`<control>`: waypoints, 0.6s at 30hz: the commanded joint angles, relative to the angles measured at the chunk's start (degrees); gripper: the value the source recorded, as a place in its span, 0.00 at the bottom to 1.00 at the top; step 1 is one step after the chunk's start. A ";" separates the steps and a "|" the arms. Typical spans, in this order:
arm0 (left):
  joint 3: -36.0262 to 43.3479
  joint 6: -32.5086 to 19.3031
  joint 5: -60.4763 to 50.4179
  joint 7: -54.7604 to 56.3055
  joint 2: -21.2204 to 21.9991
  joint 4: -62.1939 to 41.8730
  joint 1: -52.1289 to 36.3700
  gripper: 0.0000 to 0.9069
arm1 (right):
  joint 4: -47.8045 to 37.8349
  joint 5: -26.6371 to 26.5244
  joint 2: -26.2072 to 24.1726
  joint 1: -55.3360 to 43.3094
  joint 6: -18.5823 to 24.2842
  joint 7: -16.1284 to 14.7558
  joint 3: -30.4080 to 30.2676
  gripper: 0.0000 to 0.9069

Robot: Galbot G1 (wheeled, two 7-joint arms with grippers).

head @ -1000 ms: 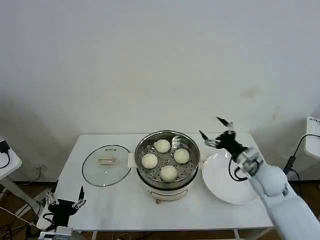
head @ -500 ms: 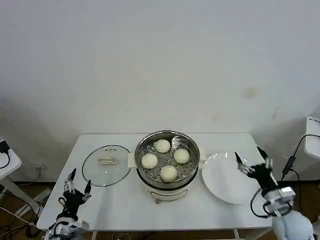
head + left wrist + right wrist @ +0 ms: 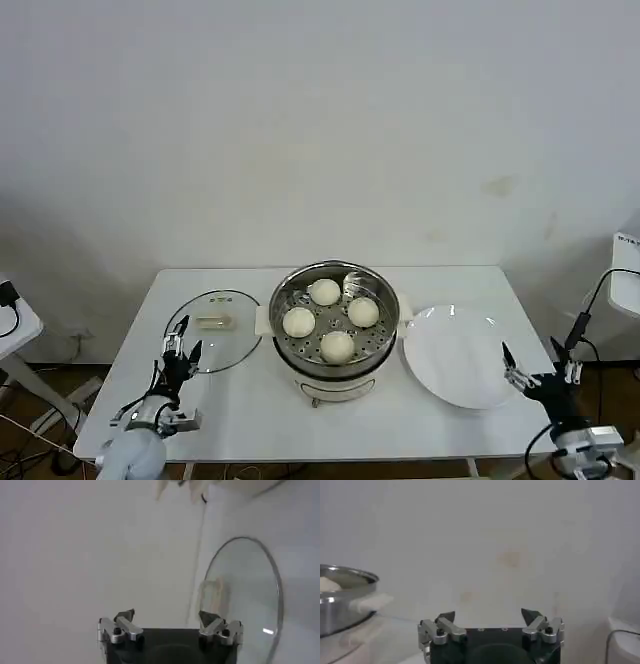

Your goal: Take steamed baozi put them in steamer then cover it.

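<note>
Steam-pot work is sitting at this stage: the round shiny stainless-steel steamer (image 3: 334, 322) with cream side handles is standing at the middle of the white rectangular table (image 3: 250, 420), and 4 small pale cream-white baozi (image 3: 338, 346) are resting on its perforated steel tray, 1 at the back, 1 at the front, 1 to each side, all apart from one another. The round clear glass cover (image 3: 211, 328) with its metal rim and cream rectangular handle is lying flat on the table just beside the steamer, on the robot's left. A flat white round plate (image 3: 455, 356) is sitting on the table close to the steamer on the right.

The left gripper (image 3: 178, 343) is hovering at the near edge of the cover, its 2 fingers spread apart and grasping nothing; in the left wrist view (image 3: 170, 626) the cover (image 3: 247, 595) is lying ahead of the parted fingertips. The right gripper (image 3: 538, 365) is hanging beyond the plate's near right edge, by the table's front corner, fingers likewise released and empty (image 3: 490, 625); in the right wrist view the steamer's steel rim (image 3: 342, 600) is showing off to one side.
</note>
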State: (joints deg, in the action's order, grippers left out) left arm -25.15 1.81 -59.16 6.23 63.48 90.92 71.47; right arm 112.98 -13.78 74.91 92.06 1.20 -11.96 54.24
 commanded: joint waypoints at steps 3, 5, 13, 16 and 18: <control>5.76 0.20 -3.74 -0.90 -0.89 -8.88 -10.25 1.00 | 3.42 1.48 2.66 4.12 -1.72 0.86 3.00 1.00; 6.11 0.24 -4.10 -0.91 -0.63 -9.55 -11.05 1.00 | 3.81 1.57 2.68 4.55 -1.68 0.82 3.04 1.00; 7.47 0.43 -4.24 -0.90 0.01 -12.73 -13.98 1.00 | 4.74 1.44 2.98 5.46 -1.59 0.82 3.28 1.00; 7.95 0.52 -4.38 -0.92 0.47 -14.50 -15.14 1.00 | 4.77 1.53 3.14 5.58 -1.58 0.75 3.19 1.00; 8.15 0.50 -4.45 -0.92 0.62 -15.34 -15.72 1.00 | 4.81 1.53 3.15 5.56 -1.60 0.73 3.19 1.00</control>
State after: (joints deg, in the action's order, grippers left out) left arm -18.51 2.32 -62.81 5.41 64.13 80.39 59.85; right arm 117.00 -12.47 77.63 96.73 -0.12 -11.36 56.91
